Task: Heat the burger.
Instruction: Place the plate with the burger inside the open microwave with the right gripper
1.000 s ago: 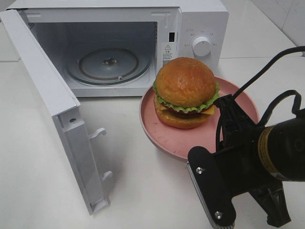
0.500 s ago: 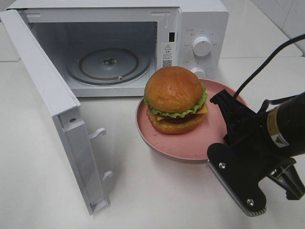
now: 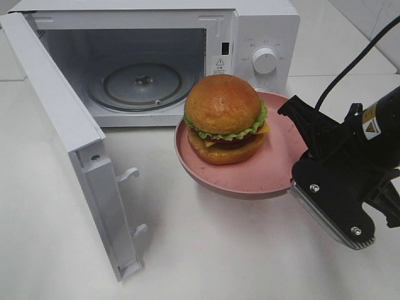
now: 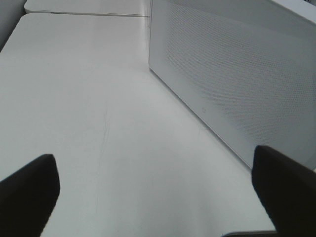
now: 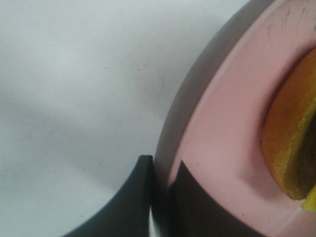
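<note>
The burger (image 3: 223,115), with a glossy brown bun, green lettuce and yellow cheese, sits on a pink plate (image 3: 269,169) just in front of the open microwave (image 3: 262,37). My right gripper (image 3: 295,119) is shut on the plate's right rim and holds it slightly off the table. In the right wrist view the right gripper (image 5: 159,195) pinches the rim of the plate (image 5: 222,138), and an edge of the burger (image 5: 291,143) shows. My left gripper (image 4: 158,197) is open beside the microwave's outer wall (image 4: 237,74) and holds nothing. It is out of the exterior high view.
The microwave door (image 3: 69,137) swings out to the front left, with its latch hooks facing the plate. The glass turntable (image 3: 142,84) lies bare inside the cavity. The control knob (image 3: 265,60) is on the right panel. White tabletop (image 3: 206,250) surrounds everything.
My right gripper has carried the plate and burger leftward and a little further back, toward the microwave opening. The right arm has moved up and to the right in the view. The left gripper has stayed open.
</note>
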You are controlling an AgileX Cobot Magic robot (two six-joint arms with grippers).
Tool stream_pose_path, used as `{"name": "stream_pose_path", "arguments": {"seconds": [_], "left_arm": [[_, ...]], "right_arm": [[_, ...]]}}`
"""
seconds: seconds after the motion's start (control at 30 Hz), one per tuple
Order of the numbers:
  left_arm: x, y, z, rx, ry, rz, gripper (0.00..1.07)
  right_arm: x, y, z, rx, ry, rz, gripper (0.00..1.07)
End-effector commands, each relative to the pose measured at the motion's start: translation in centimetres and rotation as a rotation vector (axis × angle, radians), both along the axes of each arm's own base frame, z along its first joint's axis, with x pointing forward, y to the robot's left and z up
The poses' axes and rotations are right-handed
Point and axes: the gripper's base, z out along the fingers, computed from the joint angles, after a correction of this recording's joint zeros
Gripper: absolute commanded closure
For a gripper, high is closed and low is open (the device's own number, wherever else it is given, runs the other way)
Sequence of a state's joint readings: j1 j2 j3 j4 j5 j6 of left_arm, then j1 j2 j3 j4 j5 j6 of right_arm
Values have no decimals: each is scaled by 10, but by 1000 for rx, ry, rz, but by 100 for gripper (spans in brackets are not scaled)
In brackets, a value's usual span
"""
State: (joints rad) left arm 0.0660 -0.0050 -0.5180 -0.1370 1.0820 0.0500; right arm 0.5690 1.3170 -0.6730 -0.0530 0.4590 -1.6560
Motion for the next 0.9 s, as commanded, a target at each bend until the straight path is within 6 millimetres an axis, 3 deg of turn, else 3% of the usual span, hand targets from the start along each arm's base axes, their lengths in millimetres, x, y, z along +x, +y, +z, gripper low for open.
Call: {"name": "stream_pose_path", "arguments": {"seconds": [0.03, 0.17, 0.43, 0.9], "left_arm": [[-2, 0, 0, -4, -27, -3, 9], [-2, 0, 0, -4, -27, -3, 9], [-2, 0, 0, -4, -27, -3, 9], [-2, 0, 0, -4, -27, -3, 9]], "right_arm": [[6, 3, 9, 37, -51, 8, 107], [6, 3, 9, 39, -51, 7, 107], [7, 22, -1, 24, -21, 66, 107], [51, 57, 2, 43, -32, 68, 107]]}}
